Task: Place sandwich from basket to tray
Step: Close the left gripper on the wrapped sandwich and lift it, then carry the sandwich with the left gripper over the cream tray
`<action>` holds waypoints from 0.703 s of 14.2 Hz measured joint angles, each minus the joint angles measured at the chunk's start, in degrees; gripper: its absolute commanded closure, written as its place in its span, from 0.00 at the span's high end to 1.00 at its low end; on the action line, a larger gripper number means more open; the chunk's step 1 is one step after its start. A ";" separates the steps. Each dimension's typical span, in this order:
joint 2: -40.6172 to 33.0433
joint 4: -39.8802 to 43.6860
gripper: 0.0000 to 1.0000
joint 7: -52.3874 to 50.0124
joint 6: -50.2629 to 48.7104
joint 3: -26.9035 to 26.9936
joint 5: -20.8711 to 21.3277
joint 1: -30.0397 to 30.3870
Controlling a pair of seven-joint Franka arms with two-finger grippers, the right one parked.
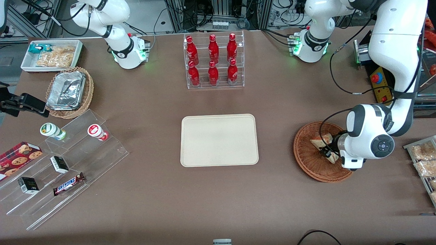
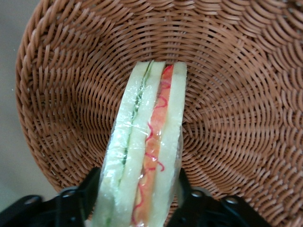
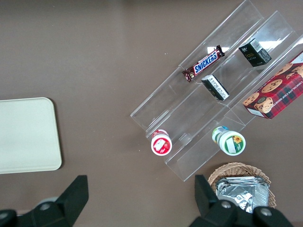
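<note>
The sandwich [image 2: 147,142], a wrapped wedge of pale bread with green and red-orange layers, lies in the round reddish-brown wicker basket [image 2: 236,94]. In the front view the basket [image 1: 306,154] stands toward the working arm's end of the table, with the sandwich [image 1: 321,140] in it. My left gripper [image 2: 139,191] is down in the basket with one black finger against each flat side of the sandwich, shut on it; in the front view the gripper [image 1: 327,152] is partly hidden by the wrist. The cream-beige tray [image 1: 218,149] lies bare at the table's middle.
A clear rack of red bottles [image 1: 213,61] stands farther from the camera than the tray. Bagged snacks [image 1: 424,158] lie beside the basket at the table's edge. Clear stepped shelves with snacks [image 1: 64,163], a foil-tray basket [image 1: 68,92] and a white bin [image 1: 51,56] are toward the parked arm's end.
</note>
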 measured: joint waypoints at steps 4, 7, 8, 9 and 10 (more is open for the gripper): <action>-0.14 0.60 0.15 -0.40 0.04 -0.11 0.00 -0.11; -2.06 2.79 0.13 -0.20 -1.31 -1.61 0.02 -0.43; -3.15 4.20 0.13 0.19 -3.61 -2.79 0.05 -0.84; -4.26 5.75 0.13 1.13 -6.17 -4.22 0.09 -1.77; -5.20 7.24 0.13 1.90 -8.03 -5.50 0.10 -3.53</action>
